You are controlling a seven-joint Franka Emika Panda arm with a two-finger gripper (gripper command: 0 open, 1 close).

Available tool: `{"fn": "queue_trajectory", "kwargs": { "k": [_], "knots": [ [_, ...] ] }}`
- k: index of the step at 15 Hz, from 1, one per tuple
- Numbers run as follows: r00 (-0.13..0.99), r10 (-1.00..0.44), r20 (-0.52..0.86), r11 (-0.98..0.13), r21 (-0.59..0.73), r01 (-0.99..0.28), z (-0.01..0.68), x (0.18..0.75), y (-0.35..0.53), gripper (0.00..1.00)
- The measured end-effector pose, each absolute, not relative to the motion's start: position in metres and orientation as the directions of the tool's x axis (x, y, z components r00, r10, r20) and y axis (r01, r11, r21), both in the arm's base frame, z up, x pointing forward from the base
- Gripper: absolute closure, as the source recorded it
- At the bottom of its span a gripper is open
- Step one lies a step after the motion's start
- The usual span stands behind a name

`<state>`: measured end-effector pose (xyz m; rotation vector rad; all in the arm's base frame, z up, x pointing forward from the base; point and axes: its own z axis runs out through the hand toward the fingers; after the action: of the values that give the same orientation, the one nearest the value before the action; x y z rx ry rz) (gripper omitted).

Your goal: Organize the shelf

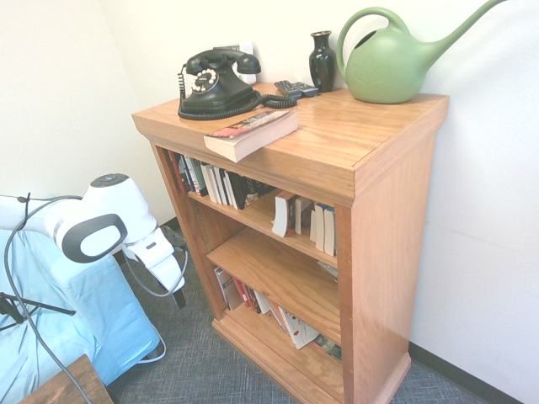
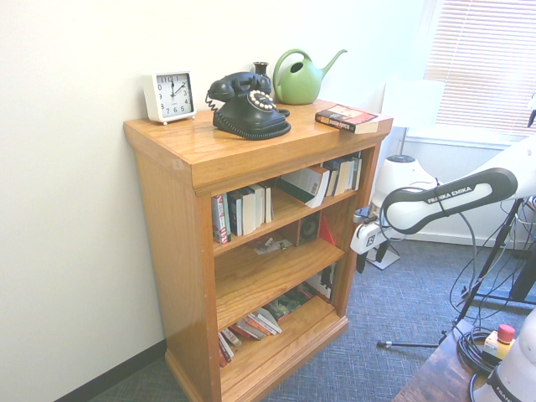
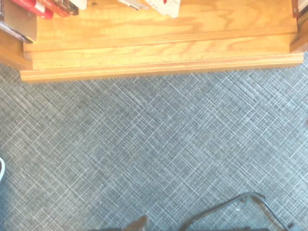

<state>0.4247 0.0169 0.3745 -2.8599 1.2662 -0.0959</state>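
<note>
Against a plain white wall on grey woven carpet (image 3: pixel 159 144), the honey-orange oak-grain shelf (image 1: pixel 337 143) stands with its three tiers in disarray, and by my reading the tidying has not begun. On its thick top a red-and-black paperback book (image 1: pixel 251 131) lies flat at the near edge, beside a black rotary telephone (image 1: pixel 217 82), a dark glazed vase (image 1: pixel 322 59), a green plastic watering can (image 1: pixel 387 63) and, at the far left in the second exterior view, a white square clock (image 2: pixel 169 95). Books on the upper tier (image 2: pixel 244 211) stand partly upright, others lean; a pale book (image 1: pixel 280 215) tips at an angle. The middle tier holds little, and volumes on the bottom tier (image 1: pixel 290 324) lie slumped. My two-finger gripper (image 1: pixel 178 295) hangs low in front of the shelf, well apart from it, pointing down at the carpet, jaws released and carrying nothing. Everything is left to do.
</note>
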Motion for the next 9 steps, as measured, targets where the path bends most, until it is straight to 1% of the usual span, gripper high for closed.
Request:
{"fn": "queue_trajectory", "kwargs": {
  "k": [2, 6, 9],
  "knots": [
    [0.673, -0.737, 0.057, -0.675, -0.033, -0.737, 0.374, 0.426, 0.015, 0.00],
    [0.705, -0.649, 0.286, -0.730, 0.029, -0.683, 0.406, 0.427, -0.017, 0.00],
    [0.695, -0.546, 0.468, -0.751, 0.096, -0.654, 0.456, 0.413, -0.044, 0.00]
  ]
}}
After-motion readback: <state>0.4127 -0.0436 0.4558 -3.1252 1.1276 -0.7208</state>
